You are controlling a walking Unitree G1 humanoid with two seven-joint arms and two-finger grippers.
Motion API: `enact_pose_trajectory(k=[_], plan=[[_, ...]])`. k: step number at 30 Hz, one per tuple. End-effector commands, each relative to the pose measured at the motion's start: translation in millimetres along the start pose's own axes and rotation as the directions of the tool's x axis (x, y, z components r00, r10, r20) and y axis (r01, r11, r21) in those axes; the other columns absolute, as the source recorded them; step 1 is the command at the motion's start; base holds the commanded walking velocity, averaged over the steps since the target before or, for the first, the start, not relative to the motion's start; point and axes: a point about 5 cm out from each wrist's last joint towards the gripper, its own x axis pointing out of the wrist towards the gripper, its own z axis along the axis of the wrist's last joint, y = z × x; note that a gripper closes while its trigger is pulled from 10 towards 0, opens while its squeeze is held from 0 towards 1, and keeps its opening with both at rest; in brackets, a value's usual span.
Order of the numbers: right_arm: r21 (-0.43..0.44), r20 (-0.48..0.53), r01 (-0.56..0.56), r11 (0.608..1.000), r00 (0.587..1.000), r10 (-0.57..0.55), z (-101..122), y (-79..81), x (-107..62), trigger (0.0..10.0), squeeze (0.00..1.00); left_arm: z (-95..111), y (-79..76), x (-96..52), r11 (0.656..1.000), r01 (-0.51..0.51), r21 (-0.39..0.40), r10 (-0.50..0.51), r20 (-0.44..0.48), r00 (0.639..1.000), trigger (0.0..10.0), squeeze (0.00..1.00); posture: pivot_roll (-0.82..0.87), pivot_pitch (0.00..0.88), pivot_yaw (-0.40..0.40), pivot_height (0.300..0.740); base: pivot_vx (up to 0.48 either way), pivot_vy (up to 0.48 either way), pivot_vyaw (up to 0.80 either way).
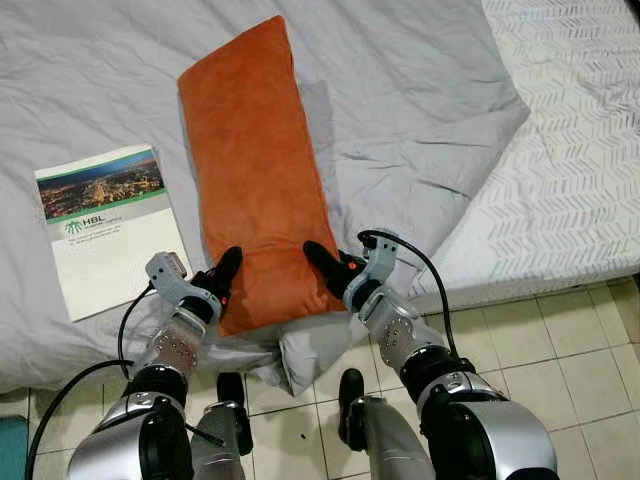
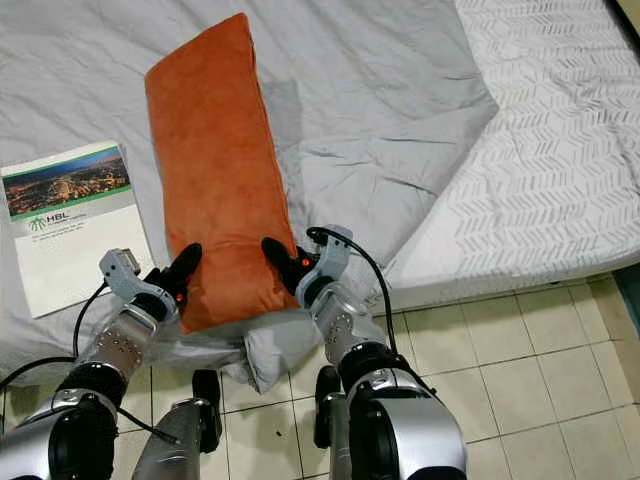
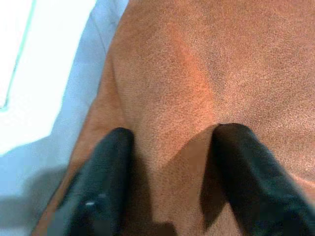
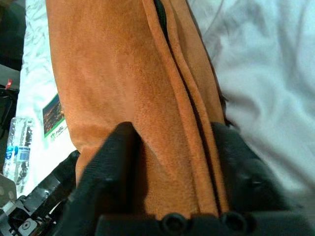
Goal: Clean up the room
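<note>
Nearest the camera, over the tiled floor [image 1: 560, 340], both silver arms reach forward to the near end of an orange cushion [image 1: 255, 170] that lies lengthwise on the grey bedsheet [image 1: 420, 110], its near end at the bed's edge. Left pincer [image 1: 222, 275]: fingers apart, tips pressing into the cushion's near left corner; the left wrist view shows plush fabric bulging between the two black fingers [image 3: 106, 182], so the pincer is closed on a fold of the cushion's edge. Right pincer [image 1: 325, 262]: fingers likewise apart, set astride the cushion's near right edge, where the right wrist view shows a double seam and a dark zip line running between them. Handling, as a judgement: the cushion looks soft, light and compliant, with a suede-like nap that should give good friction; it will sag if lifted from one end, so a two-sided hold on the near corners or the seamed edge seems best. Left of the cushion, just beside it, a brochure [image 1: 110, 225] lies flat on the sheet. A clear plastic water bottle [image 4: 14, 147], the sole container, appears in the right wrist view; its contents cannot be judged. Farther right, a white patterned mattress [image 1: 570, 140] lies uncovered.
</note>
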Motion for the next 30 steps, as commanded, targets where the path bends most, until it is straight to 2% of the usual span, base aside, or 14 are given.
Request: enact_pose_trajectory(k=[1, 6, 13, 17, 18, 19, 20, 21, 22, 23, 24, 25, 26, 30], plan=[[0.071, -0.100, 0.084, 0.994, 0.992, -0.077, -30.6, -14.9, -12.5, 0.0, 0.00, -41.6, 20.9, -16.3, 0.995, -0.095, 0.014, 0.096, -0.166, 0.982, 0.0, 0.00, -0.05, 0.586, -0.100, 0.740, 0.000, 0.000, 0.00], [0.073, -0.094, 0.090, 0.993, 0.992, -0.083, -29.4, -17.5, -13.8, 0.0, 0.00, -48.1, 21.7, -18.3, 0.992, -0.089, 0.091, 0.106, -0.192, 0.976, 0.0, 0.00, -0.05, 0.582, -0.103, 0.740, 0.000, 0.000, 0.00], [0.057, -0.107, 0.097, 0.994, 0.990, -0.091, -32.3, -20.2, -16.2, 0.0, 0.00, -47.1, 18.0, -15.7, 0.989, -0.077, 0.127, 0.100, -0.185, 0.978, 0.0, 0.00, -0.04, 0.570, -0.100, 0.740, 0.000, 0.000, 0.00], [0.040, -0.113, 0.109, 0.993, 0.988, -0.104, -31.7, -26.3, -19.9, 0.0, 0.00, -38.5, 10.4, -9.2, 0.974, -0.049, 0.221, 0.088, -0.169, 0.982, 0.0, 0.00, -0.04, 0.541, -0.094, 0.740, 0.000, 0.000, 0.00], [0.040, -0.113, 0.109, 0.993, 0.988, -0.104, -31.7, -26.3, -19.9, 0.0, 0.00, -38.5, 10.4, -9.2, 0.974, -0.049, 0.221, 0.088, -0.169, 0.982, 0.0, 0.00, -0.04, 0.541, -0.094, 0.740, 0.000, 0.000, 0.00], [0.026, -0.114, 0.120, 0.992, 0.987, -0.116, -30.7, -29.4, -21.5, 0.0, 0.00, -34.9, 7.5, -6.6, 0.964, -0.052, 0.261, 0.095, -0.155, 0.983, 0.0, 0.00, -0.02, 0.511, -0.084, 0.740, 0.000, 0.000, 0.00], [0.026, -0.114, 0.120, 0.992, 0.987, -0.116, -30.7, -29.4, -21.5, 0.0, 0.00, -34.9, 7.5, -6.6, 0.964, -0.052, 0.261, 0.095, -0.155, 0.983, 0.0, 0.00, -0.02, 0.511, -0.084, 0.740, 0.000, 0.000, 0.00], [0.005, -0.117, 0.124, 0.992, 0.986, -0.122, -29.0, -31.9, -22.7, 0.0, 0.00, -30.2, 3.6, -3.5, 0.937, -0.056, 0.344, 0.109, -0.137, 0.985, 0.0, 0.00, -0.01, 0.486, -0.079, 0.740, 0.000, 0.000, 0.00], [0.005, -0.117, 0.124, 0.992, 0.986, -0.122, -29.0, -31.9, -22.7, 0.0, 0.00, -30.2, 3.6, -3.5, 0.937, -0.056, 0.344, 0.109, -0.137, 0.985, 0.0, 0.00, -0.01, 0.486, -0.079, 0.740, 0.000, 0.000, 0.00], [-0.046, -0.117, 0.117, 0.992, 0.986, -0.122, -24.0, -35.2, -24.2, 0.0, 0.00, -20.4, -12.4, 4.1, 0.883, -0.006, 0.469, 0.059, -0.099, 0.993, 0.0, 0.00, 0.00, 0.449, -0.076, 0.740, 0.000, 0.000, 0.00], [-0.046, -0.117, 0.117, 0.992, 0.986, -0.122, -24.0, -35.2, -24.2, 0.0, 0.00, -20.4, -12.4, 4.1, 0.883, -0.006, 0.469, 0.059, -0.099, 0.993, 0.0, 0.00, 0.00, 0.449, -0.076, 0.740, 0.000, 0.000, 0.00], [-0.064, -0.111, 0.118, 0.991, 0.986, -0.124, -20.8, -37.2, -24.8, 0.0, 0.00, -17.4, -19.0, 7.0, 0.863, 0.014, 0.505, 0.035, -0.089, 0.995, 0.0, 0.00, 0.02, 0.406, -0.075, 0.740, 0.000, 0.000, 0.00], [-0.077, -0.088, 0.124, 0.989, 0.988, -0.131, -13.7, -39.6, -24.9, 0.0, 0.00, -10.7, -23.7, 10.0, 0.859, 0.002, 0.512, 0.033, -0.059, 0.998, 0.0, 0.00, 0.04, 0.358, -0.069, 0.740, 0.000, 0.000, 0.00], [-0.094, -0.032, 0.132, 0.987, 0.990, -0.135, 2.5, -42.0, -23.8, 0.0, 0.00, -1.2, -33.5, 14.3, 0.841, 0.014, 0.540, 0.000, -0.025, 1.000, 0.0, 0.00, 0.04, 0.306, -0.064, 0.740, 0.000, 0.000, 0.00]])
